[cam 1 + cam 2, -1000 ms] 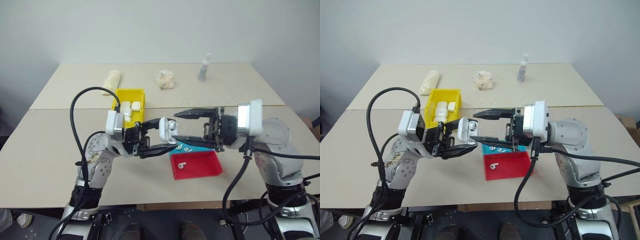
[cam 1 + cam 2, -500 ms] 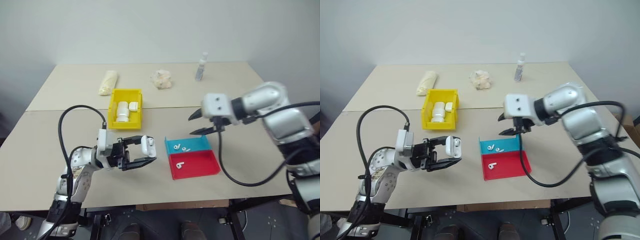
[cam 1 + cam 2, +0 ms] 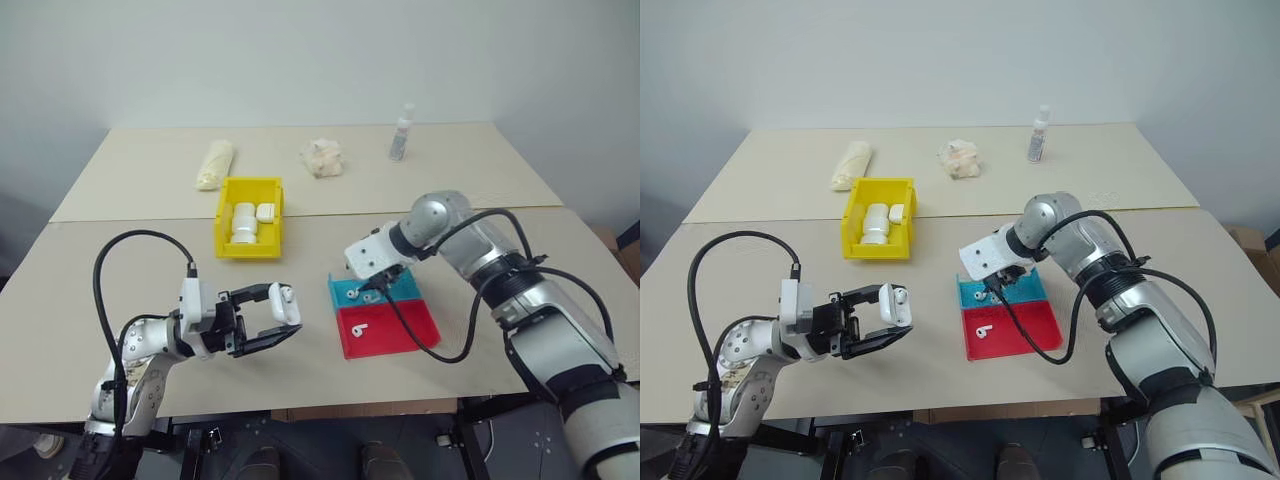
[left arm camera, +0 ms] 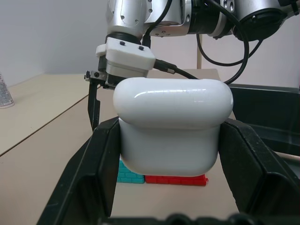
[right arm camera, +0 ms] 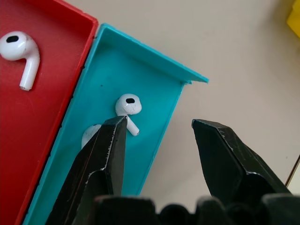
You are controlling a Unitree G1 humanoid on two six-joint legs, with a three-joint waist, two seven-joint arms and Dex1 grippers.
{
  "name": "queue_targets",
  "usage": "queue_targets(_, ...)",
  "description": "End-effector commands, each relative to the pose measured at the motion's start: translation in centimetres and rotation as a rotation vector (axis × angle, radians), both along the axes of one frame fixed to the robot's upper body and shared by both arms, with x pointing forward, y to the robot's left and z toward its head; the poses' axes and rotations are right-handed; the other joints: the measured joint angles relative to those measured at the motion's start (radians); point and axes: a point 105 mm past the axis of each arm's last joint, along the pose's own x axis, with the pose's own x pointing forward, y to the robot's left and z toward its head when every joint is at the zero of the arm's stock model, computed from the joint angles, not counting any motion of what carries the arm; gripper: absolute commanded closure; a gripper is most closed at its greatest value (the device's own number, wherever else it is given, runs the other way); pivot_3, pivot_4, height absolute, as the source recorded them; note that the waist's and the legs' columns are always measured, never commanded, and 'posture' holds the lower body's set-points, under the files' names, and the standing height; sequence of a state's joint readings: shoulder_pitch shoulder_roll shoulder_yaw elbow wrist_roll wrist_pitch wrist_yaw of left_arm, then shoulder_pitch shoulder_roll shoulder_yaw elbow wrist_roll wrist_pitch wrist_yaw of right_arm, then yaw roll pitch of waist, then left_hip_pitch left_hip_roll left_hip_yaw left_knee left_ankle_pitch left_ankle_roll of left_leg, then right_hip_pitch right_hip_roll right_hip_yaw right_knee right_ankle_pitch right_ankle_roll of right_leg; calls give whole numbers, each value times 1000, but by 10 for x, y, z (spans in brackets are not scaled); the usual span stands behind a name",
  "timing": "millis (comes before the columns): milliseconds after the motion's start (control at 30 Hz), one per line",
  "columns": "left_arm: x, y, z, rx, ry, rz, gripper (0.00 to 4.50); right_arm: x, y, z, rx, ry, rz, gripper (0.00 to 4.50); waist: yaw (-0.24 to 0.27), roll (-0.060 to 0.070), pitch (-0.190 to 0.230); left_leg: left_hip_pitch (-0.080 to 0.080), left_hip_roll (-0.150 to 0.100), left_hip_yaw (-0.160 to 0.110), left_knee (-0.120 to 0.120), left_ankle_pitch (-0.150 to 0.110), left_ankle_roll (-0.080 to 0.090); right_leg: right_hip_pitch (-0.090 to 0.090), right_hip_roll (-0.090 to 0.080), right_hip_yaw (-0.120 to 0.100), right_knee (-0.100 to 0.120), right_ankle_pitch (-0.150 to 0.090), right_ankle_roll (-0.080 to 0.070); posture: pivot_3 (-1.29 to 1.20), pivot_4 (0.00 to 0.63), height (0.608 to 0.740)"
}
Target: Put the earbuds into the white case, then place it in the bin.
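- On the pale beige desk, against a plain white wall: two desk tops butted together, seam running across behind the yellow bin.
- Far side of desk: rolled cream cloth, crumpled pale wad, small clear bottle.
- Inside the yellow bin: several white cases, lying together.
- Right of centre: shallow blue tray touching shallow red tray, blue one farther from the robot.
- Earbuds: two in the blue tray, one in the red tray.
- Left gripper, low over the desk left of the trays, pointing toward them, clamped tight on the white case; case upright between the fingers, lid open.
- Right gripper, tilted down over the far left corner of the blue tray, fingers parted, nothing held; one fingertip just beside an earbud, the other outside the tray wall over bare desk.
- Against a second ago: both grippers then raised and close together in front of the camera, nearly meeting above the trays; now well apart, left one dropped down and to the left with the case unchanged in its grip, right one swung forward and down to the blue tray, turned from roughly level to pointing steeply down.
- Trays, bin and far-side items unchanged on the desk; camera view shifted.
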State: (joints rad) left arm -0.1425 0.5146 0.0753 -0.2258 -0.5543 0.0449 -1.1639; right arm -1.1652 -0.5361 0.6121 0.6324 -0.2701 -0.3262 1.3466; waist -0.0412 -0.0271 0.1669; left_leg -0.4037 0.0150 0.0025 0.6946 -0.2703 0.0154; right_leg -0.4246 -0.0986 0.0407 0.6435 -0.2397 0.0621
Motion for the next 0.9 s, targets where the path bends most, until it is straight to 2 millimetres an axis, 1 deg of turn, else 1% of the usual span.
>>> queue_targets(33, -5, -1, 12, -16, -48, -7, 1707, 2, 2, 16, -11, -43, 38, 1827, -1, 0, 0, 0, 0, 0, 0, 0, 0, 0, 0, 0, 0, 0, 0, 0, 150, 740)
queue_targets(133, -5, -1, 12, -18, -48, -5, 1707, 1, -3, 15, -42, -32, 53, 1827, -1, 0, 0, 0, 0, 0, 0, 0, 0, 0, 0, 0, 0, 0, 0, 0, 150, 740)
queue_targets(333, -5, -6, 10, -23, -46, -12, 1707, 0, -12, 7, -98, 28, 25, 1827, -1, 0, 0, 0, 0, 0, 0, 0, 0, 0, 0, 0, 0, 0, 0, 0, 150, 740)
queue_targets(433, -5, -8, 9, -23, -47, -15, 1707, 3, -13, 4, -92, 56, -20, 1827, -1, 0, 0, 0, 0, 0, 0, 0, 0, 0, 0, 0, 0, 0, 0, 0, 150, 740)
queue_targets(633, -5, -9, 7, -18, -46, -12, 1707, 10, -23, -7, -134, 101, -80, 1827, -2, 0, 0, 1, 0, 0, -1, 0, -1, 0, 0, 0, 0, 0, 0, 0, 150, 740)
queue_targets(900, -6, -8, 6, -18, -43, 2, 1707, 11, -20, -9, -127, 114, -78, 1827, -4, 1, 0, 1, 0, 0, -1, 1, -1, 0, 0, 0, 0, 0, 0, 0, 150, 740)
